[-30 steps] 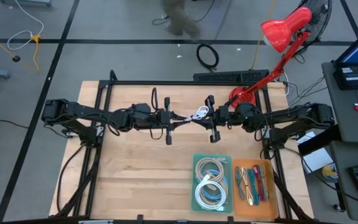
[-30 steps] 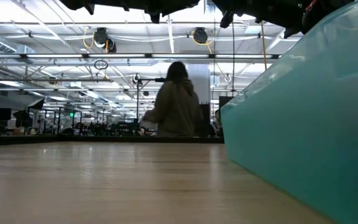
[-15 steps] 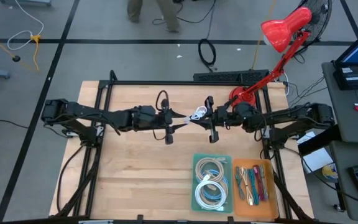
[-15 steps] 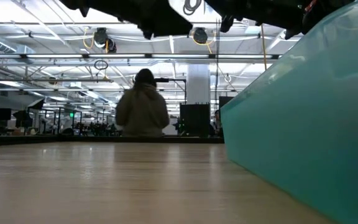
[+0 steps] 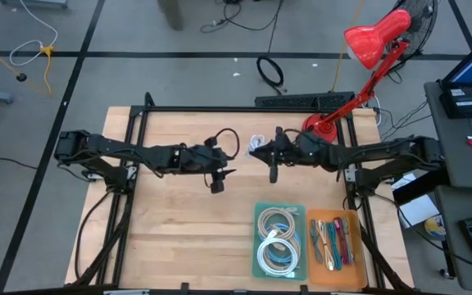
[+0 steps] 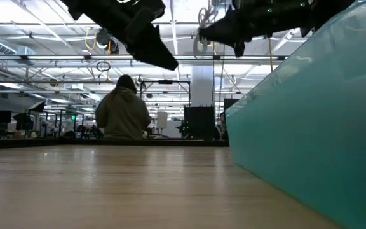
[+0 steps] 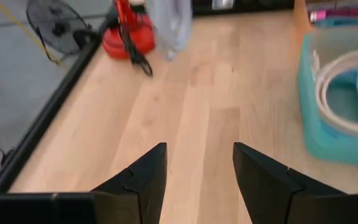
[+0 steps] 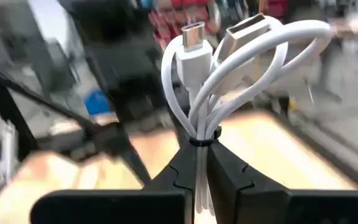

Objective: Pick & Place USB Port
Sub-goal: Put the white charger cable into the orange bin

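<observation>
A white USB cable (image 8: 241, 43), coiled and bound by a black tie, stands up between the fingers of my right gripper (image 8: 199, 155), which is shut on it. Its two plugs show at the top of the loops. In the high view the cable (image 5: 256, 145) and right gripper (image 5: 260, 153) hang above the middle of the table. My left gripper (image 5: 228, 170) is a short way to their left, open with nothing between its fingers (image 7: 197, 168). In the low view both grippers are well above the tabletop. My right gripper pinches the cable bundle between its two fingers at its tied waist (image 8: 199, 138), just below the black tie. The loops and both plugs stick out past the fingertips. The fingers reach roughly level from the table's right side, and the bundle is lifted clear of the table.
A teal tray (image 5: 260, 215) with coiled cables and an orange tray (image 5: 355, 221) with coloured cables stand at the near right. A red desk lamp (image 5: 369, 41) has its base (image 5: 318, 124) at the far right. A person (image 6: 122, 114) stands beyond the table.
My left gripper has opened, let go of the white cable and drawn back toward the table's left edge. My right gripper keeps the bundle and has shifted a little leftward with it. Both grippers have come lower in the low view.
</observation>
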`<action>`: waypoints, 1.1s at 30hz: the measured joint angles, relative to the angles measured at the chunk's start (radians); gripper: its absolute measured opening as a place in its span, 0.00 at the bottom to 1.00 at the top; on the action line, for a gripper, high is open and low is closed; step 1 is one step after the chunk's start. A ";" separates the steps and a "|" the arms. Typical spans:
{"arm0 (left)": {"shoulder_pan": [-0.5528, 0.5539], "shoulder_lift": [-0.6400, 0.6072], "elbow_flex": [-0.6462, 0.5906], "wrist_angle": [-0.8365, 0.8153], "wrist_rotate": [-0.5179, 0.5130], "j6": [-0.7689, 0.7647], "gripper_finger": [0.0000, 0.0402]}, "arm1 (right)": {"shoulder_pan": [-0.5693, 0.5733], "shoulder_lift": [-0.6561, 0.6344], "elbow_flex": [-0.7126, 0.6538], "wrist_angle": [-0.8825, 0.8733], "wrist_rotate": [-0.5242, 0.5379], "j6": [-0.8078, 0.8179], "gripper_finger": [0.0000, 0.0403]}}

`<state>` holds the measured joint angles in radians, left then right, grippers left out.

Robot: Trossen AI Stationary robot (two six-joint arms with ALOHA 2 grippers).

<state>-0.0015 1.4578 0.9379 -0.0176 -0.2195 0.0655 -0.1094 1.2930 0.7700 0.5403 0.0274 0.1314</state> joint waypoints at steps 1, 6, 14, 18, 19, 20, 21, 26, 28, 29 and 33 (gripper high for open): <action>-0.001 0.000 0.000 -0.018 0.000 -0.004 0.45 | 0.004 -0.005 0.006 -0.061 0.013 0.012 0.03; -0.016 0.000 0.000 -0.103 -0.001 -0.027 0.44 | 0.021 -0.023 0.024 -0.292 0.025 0.112 0.03; -0.040 0.000 0.000 -0.177 -0.001 -0.047 0.41 | 0.077 -0.087 0.025 -0.637 0.025 0.323 0.03; -0.049 0.000 0.000 -0.191 0.000 -0.049 0.41 | 0.119 -0.129 0.025 -0.735 0.030 0.437 0.03; -0.052 0.000 0.000 -0.192 0.000 -0.049 0.41 | 0.131 -0.139 0.025 -0.765 0.032 0.468 0.03; -0.054 0.001 0.000 -0.192 0.000 -0.049 0.41 | 0.146 -0.147 0.025 -0.792 0.047 0.500 0.03; -0.056 0.001 0.000 -0.192 0.000 -0.049 0.41 | 0.163 -0.158 0.025 -0.826 0.065 0.532 0.03; -0.066 0.002 -0.013 -0.180 -0.001 -0.049 0.41 | 0.275 -0.208 0.025 -1.027 0.182 0.720 0.03; -0.065 0.002 -0.030 -0.162 -0.001 -0.050 0.41 | 0.332 -0.223 0.024 -1.074 0.224 0.801 0.03; -0.065 0.003 -0.038 -0.154 -0.001 -0.051 0.41 | 0.362 -0.227 0.025 -1.092 0.244 0.842 0.03; -0.065 0.002 -0.076 -0.093 -0.001 -0.061 0.41 | 0.479 -0.235 0.024 -1.140 0.323 0.984 0.03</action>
<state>-0.0669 1.4601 0.8617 -0.1104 -0.2202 0.0046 0.3699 1.0576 0.7945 -0.5995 0.3505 1.1151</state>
